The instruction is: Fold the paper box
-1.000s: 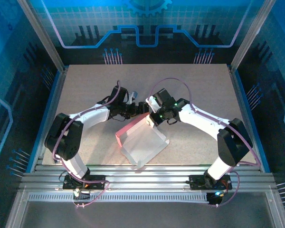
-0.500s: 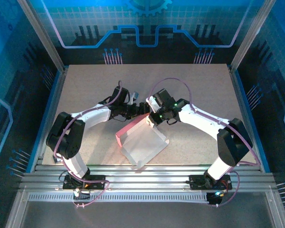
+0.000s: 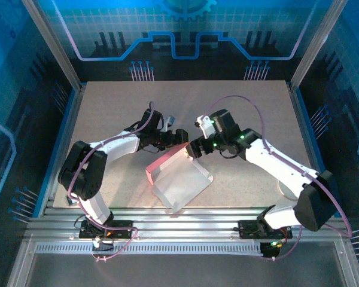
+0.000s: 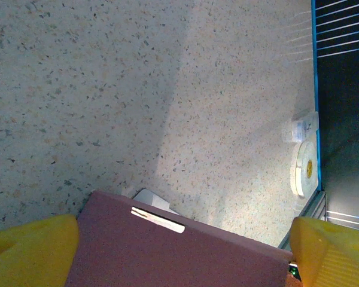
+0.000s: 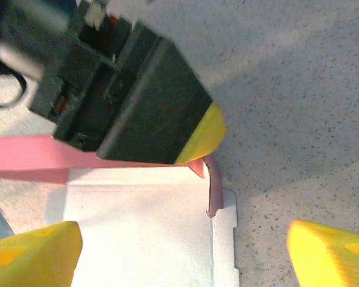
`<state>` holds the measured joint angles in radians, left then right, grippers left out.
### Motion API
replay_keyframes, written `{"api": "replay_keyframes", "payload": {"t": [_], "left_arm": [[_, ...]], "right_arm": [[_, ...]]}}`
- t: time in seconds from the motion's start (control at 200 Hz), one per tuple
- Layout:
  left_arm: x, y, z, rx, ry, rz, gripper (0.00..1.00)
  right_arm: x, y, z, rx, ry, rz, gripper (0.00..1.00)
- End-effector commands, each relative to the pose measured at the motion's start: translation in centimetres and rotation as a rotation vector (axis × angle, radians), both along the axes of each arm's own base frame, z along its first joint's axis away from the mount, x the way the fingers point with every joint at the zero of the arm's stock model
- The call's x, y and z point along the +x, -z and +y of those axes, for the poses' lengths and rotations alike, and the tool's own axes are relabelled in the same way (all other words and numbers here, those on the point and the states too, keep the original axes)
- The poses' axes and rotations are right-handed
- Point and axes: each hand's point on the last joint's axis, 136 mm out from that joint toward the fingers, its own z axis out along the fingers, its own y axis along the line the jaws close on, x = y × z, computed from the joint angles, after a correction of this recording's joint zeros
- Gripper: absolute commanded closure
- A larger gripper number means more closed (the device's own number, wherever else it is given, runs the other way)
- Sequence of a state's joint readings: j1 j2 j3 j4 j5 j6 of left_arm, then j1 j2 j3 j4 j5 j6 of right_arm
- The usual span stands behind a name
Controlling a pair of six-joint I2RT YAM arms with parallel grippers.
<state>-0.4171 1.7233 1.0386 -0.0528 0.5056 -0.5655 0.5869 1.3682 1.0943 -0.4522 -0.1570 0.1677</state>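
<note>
Paper box (image 3: pixel 180 179): pink wall raised. Left gripper (image 3: pixel 181 137) spread wide at wall's top edge; right gripper (image 5: pixel 179 257) spread wide above white inner face.

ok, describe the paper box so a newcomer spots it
On the speckled beige table, look near the front edge, between the left arm and the right arm. The paper box lies there: a whitish card sheet with one pink wall folded up along its far side. Unlike both arms, it is thin pink-and-white card.
</note>
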Motion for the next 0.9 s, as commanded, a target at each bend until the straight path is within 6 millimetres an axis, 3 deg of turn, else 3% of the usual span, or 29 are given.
{"api": "replay_keyframes", "payload": {"t": [0.0, 0.215, 0.33, 0.47, 0.896], "left_arm": [[-0.3, 1.2, -0.1, 0.032, 0.022, 0.000, 0.09], [-0.3, 0.9, -0.2, 0.034, 0.029, -0.003, 0.09], [-0.3, 0.9, -0.2, 0.036, 0.027, -0.002, 0.09], [-0.3, 1.4, -0.2, 0.046, 0.026, 0.007, 0.09], [-0.5, 1.4, 0.1, 0.062, 0.031, 0.003, 0.09]], "right_arm": [[-0.4, -0.2, -0.1, 0.097, -0.027, 0.054, 0.10], [0.4, 0.3, -1.2, 0.108, -0.043, -0.083, 0.18], [1.4, 1.7, -2.3, 0.065, -0.010, -0.117, 0.44], [1.8, 3.6, -2.5, 0.063, -0.018, -0.119, 0.60], [3.6, 7.5, -1.3, 0.015, -0.029, -0.120, 0.60]]}}
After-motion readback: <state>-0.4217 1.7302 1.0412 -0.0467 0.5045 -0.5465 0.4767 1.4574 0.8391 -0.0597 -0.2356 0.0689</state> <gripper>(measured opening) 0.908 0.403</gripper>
